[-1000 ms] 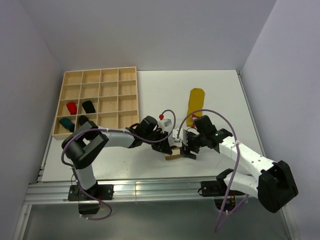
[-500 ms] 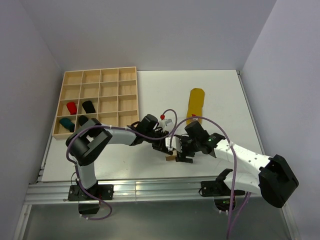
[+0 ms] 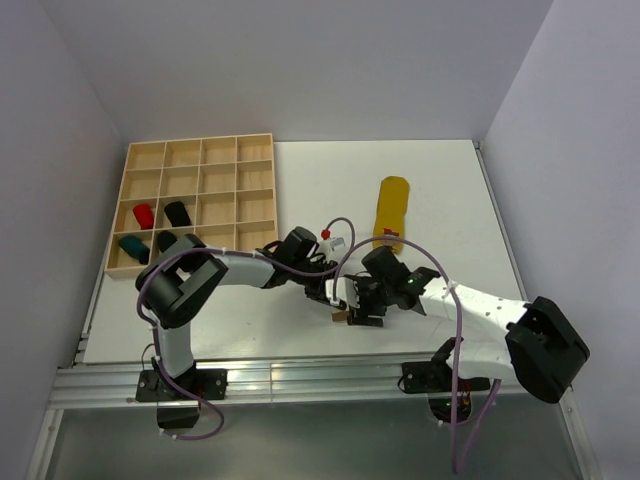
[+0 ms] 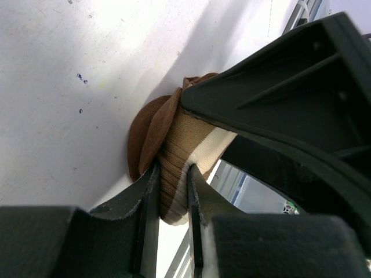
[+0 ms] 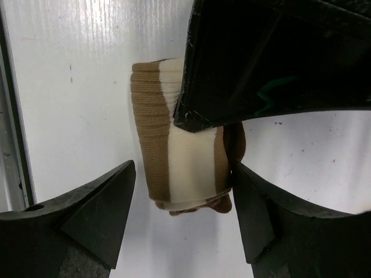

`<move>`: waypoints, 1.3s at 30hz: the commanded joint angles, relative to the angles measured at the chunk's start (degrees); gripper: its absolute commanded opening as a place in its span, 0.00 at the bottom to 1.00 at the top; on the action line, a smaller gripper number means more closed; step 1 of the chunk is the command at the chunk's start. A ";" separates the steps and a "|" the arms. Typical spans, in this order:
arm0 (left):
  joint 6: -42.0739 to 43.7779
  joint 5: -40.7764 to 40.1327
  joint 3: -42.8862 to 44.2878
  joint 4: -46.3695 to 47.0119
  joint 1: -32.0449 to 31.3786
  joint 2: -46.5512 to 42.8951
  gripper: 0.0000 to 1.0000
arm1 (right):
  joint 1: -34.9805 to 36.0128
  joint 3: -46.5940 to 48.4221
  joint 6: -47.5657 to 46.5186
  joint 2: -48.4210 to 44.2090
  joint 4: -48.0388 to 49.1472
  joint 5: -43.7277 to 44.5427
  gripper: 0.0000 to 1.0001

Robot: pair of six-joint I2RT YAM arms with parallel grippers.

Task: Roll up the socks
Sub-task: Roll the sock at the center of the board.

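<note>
light: bright, even, from above; glare: streaky sheen on the surface, right wrist view; shadows: soft-edged; focus: left wrist foreground slightly blurred

I log the rolled sock as cream with ribbed tan bands and a dark brown patch at one end. The left gripper and right gripper are both matt black. On the far right, the flat sock is mustard yellow with a red mark near its lower end. The tray at far left is pale bare wood. In it I note a red sock, a black sock, a teal sock and a second black sock. The table is white and the cables are purple.
</note>
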 commanded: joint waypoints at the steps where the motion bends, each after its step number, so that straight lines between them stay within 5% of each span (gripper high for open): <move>1: 0.41 -1.95 -0.48 -5.61 -0.32 2.62 0.00 | 0.80 -0.06 0.15 1.31 2.51 0.83 0.73; 14: -4.68 -2.99 -3.29 2.12 -0.41 0.96 0.01 | 0.98 2.57 1.81 8.78 1.99 0.92 0.29; 24: -11.62 -8.98 -11.19 14.50 2.04 -7.03 0.37 | 0.98 4.59 2.08 11.60 -0.65 0.92 0.25; 39: -14.27 -19.51 -25.08 24.28 9.34 -24.87 0.47 | 0.80 10.65 2.61 18.97 -7.23 -0.57 0.24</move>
